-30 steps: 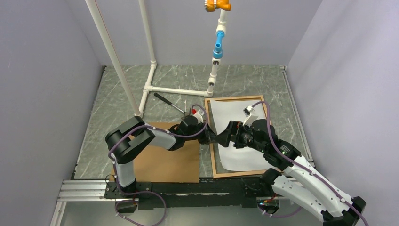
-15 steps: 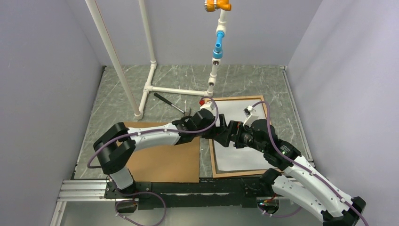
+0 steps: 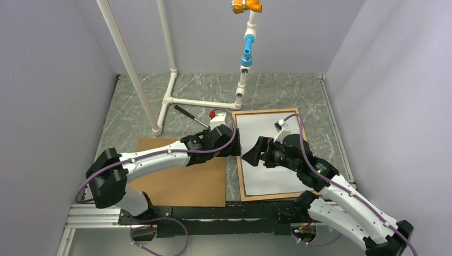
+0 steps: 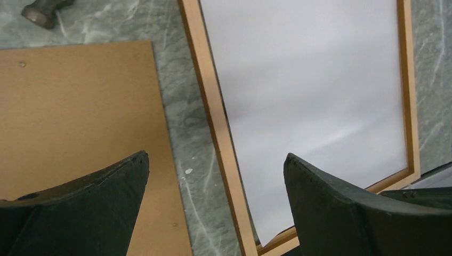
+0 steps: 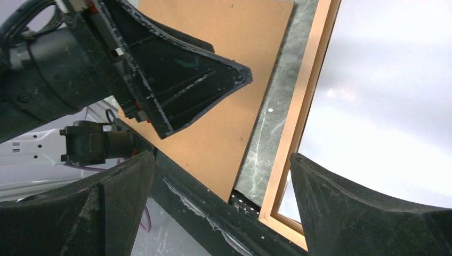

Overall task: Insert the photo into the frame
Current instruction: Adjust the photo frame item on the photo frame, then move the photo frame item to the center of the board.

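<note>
You have the photo (image 3: 269, 160) lying white side up, just right of centre in the overhead view, inside the frame (image 3: 239, 170). Only its plain reverse shows: a smooth, pale sheet with a soft grey sheen across it. In the left wrist view it reaches the inner edges of the left, right and lower rails, with a thin dark shadow line along the left one, and it lies flat. The frame is thin orange-brown wood, its long sides running up and down the overhead picture, resting on the grey-green marbled table (image 3: 133, 106).

Your left gripper (image 3: 236, 148) hovers at the frame's left rail, about halfway up it, fingers spread wide with nothing between them. In its own camera the rail runs through the gap between the two dark fingertips. Your right gripper (image 3: 249, 156) faces it from the right, over the photo's left margin — also spread wide and holding nothing. The two grippers are close together but apart in the right wrist view.

The brown backing board (image 3: 186, 184) lies left of the frame, lower centre-left, with a strip of table between them. A black-handled tool (image 3: 191, 116) lies above the board, near the white pipe stand (image 3: 170, 80).
</note>
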